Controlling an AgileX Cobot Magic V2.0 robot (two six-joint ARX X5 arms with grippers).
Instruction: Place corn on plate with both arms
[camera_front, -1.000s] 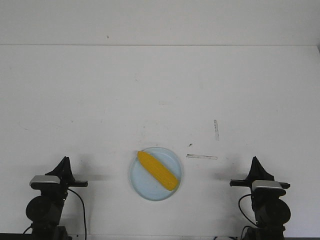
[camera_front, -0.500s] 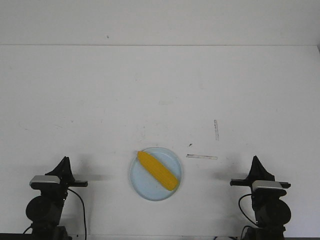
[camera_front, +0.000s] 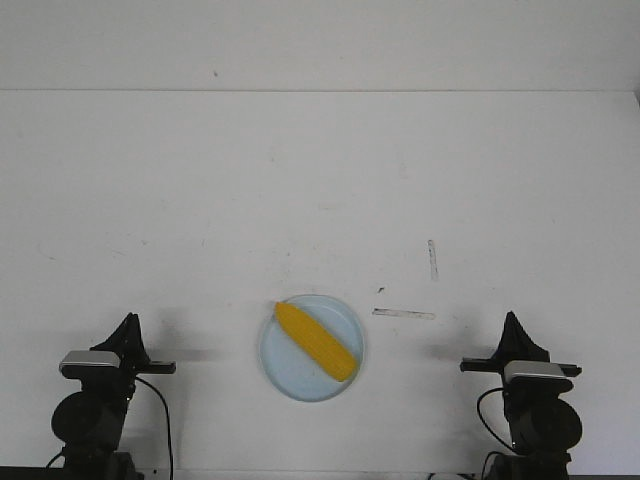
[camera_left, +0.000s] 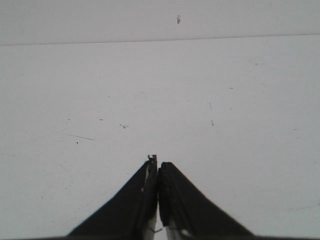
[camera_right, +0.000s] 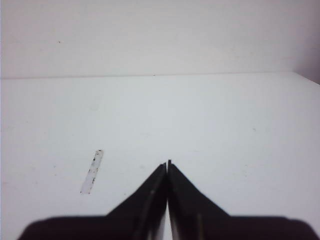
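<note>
Two arms parked low at the near edge of the white desk (camera_front: 320, 180) in the front view, left arm (camera_front: 92, 410) and right arm (camera_front: 537, 405) well apart, with the pale blue plate (camera_front: 282, 370) between them. Bright yellow corn (camera_front: 316, 341) lying diagonally across that plate, tapered end toward the far left, thick end toward the near right, far-left end reaching just over the rim. Nothing gripped by either side; both well clear of the plate. Two strips of worn tape (camera_front: 404, 314) stuck to the desk just right of the plate, one flat, one upright beyond it. From the left wrist view: left gripper (camera_left: 157, 165) with jaws pressed together, tips touching, pinching nothing, pointed over bare, lightly scuffed desk; neither corn nor plate visible here. From the right wrist view: right gripper (camera_right: 167, 164) likewise with jaws pressed together and empty, aimed across bare desk, one tape strip (camera_right: 92, 171) off to the side; again no corn, no plate. Judged from how things lie: placing step apparently finished, corn already resting where the task wants it, both sides looking retracted to a rest pose. Little called for next beyond holding clear of the plate; if anything, only a check that the corn sits stable and does not roll toward the rim.
</note>
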